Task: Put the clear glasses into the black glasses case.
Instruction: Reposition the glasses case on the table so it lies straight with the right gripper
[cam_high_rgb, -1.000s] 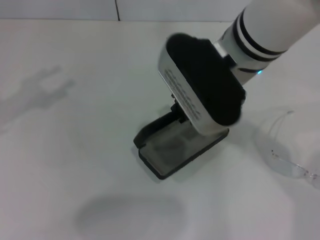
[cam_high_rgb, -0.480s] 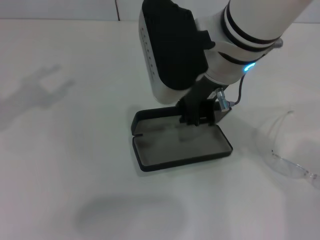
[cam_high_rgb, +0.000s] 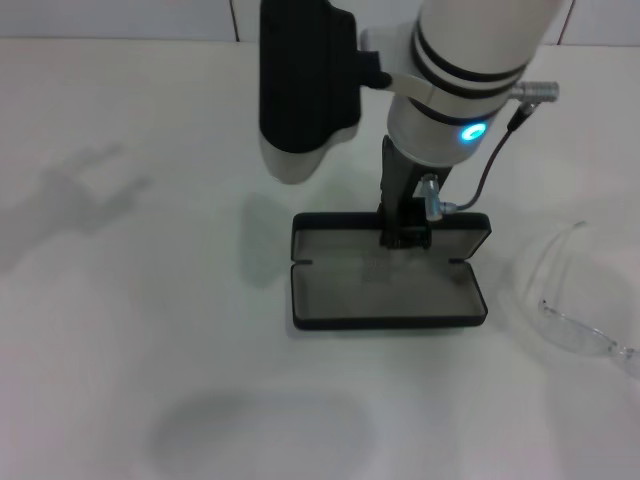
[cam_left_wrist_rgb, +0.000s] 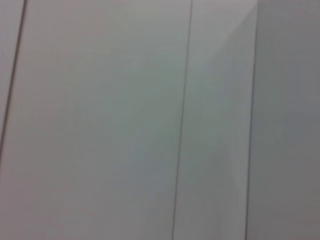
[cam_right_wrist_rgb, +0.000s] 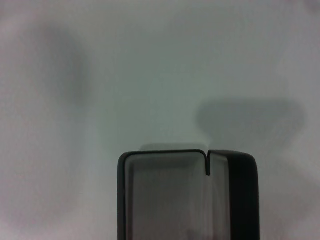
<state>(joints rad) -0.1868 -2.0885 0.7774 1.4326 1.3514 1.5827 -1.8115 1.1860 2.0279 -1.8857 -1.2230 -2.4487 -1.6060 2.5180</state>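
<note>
The slim matte black hard glasses case (cam_high_rgb: 388, 283) is now held square-on and open above the white table (cam_high_rgb: 120, 330) by the right gripper, its grey-lined halves facing up, after swinging round over the past second from a skewed position under the right arm. The right gripper (cam_high_rgb: 404, 238) reaches down over the far half of the case, its dark fingers (cam_high_rgb: 392, 215) gripping the back wall near the hinge line; from the head view they appear close together around that wall. The right wrist view shows one rounded end of the case (cam_right_wrist_rgb: 187, 195) with the notch where the two halves meet, and nothing inside. The fully transparent, colourless plastic glasses (cam_high_rgb: 575, 300) sit on the table to the robot's right of the case, apart from it, untouched. The left gripper is out of sight; its wrist camera shows only a pale panelled surface (cam_left_wrist_rgb: 150, 120). With the case held open and squared up, the step ahead appears to be setting it down on the table before fetching the glasses, which are hard to see against the white top.
</note>
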